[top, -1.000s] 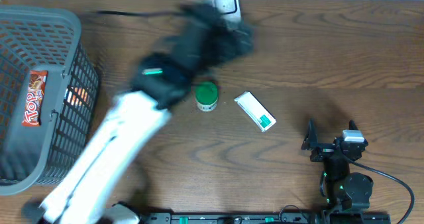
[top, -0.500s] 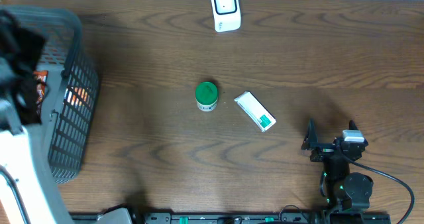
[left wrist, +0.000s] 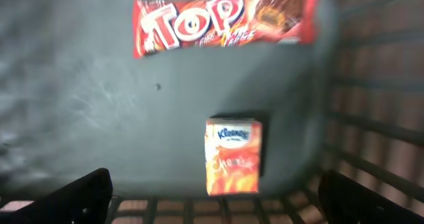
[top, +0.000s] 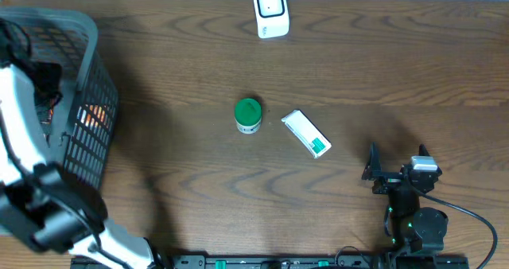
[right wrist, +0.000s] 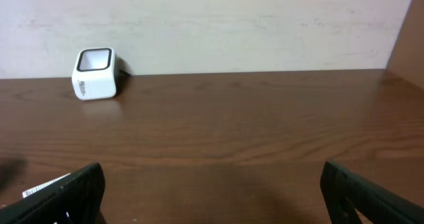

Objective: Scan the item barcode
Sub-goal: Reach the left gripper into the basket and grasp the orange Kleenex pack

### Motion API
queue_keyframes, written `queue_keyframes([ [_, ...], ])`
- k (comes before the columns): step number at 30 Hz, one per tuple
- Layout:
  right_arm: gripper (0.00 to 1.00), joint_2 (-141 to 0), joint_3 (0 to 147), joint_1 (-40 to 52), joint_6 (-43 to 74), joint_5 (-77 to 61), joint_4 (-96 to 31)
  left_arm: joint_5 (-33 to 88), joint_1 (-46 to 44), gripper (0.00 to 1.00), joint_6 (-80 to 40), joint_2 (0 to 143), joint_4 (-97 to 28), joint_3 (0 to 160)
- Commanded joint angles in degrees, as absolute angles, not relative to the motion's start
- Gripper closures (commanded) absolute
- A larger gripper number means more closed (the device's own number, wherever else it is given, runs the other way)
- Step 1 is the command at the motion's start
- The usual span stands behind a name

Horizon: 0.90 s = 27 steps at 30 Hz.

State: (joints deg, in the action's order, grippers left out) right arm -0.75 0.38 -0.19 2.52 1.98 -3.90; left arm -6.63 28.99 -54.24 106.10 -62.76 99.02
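— Where do we find the things to be scanned?
— We see two of them on the floor of a grey plastic mesh basket [top: 89, 146], which stands at the left edge of the dark brown wooden worktop [top: 398, 78]. A long red chocolate bar wrapper lettered TOP [left wrist: 225, 22] lies flat on the floor of the basket. A small orange Kleenex tissue pack [left wrist: 232, 156] lies flat close to the basket's right wall, apart from the bar.
— And the left gripper?
— We find the left gripper [left wrist: 215, 201] hanging over the basket floor, above the tissue pack, its black fingers spread wide and touching nothing.
— What lies outside the basket?
— Near the middle of the worktop we see a small round jar with a green lid [top: 248, 115], standing upright. Just beside it, on the right, lies a small white box with a green end [top: 307, 134], set at a slant; the two do not touch. A white block-shaped scanner with a dark window [top: 270, 10] stands at the middle of the far edge.
— And the right gripper?
— We see the right gripper [top: 397, 159] close to the near right corner of the worktop, its fingers wide apart and holding nothing.
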Motion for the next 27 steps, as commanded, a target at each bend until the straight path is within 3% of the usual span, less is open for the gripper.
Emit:
queue_keyframes([
  [1, 0.01, -0.7, 0.3, 0.4, 3.2, 2.3, -4.1, -5.3, 28.1, 0.0, -56.1, 110.7, -62.4, 98.6],
  [27, 0.01, -0.7, 0.3, 0.4, 3.2, 2.3, -4.1, -3.4, 26.3, 0.0, -59.0, 122.7, -58.4, 98.6],
])
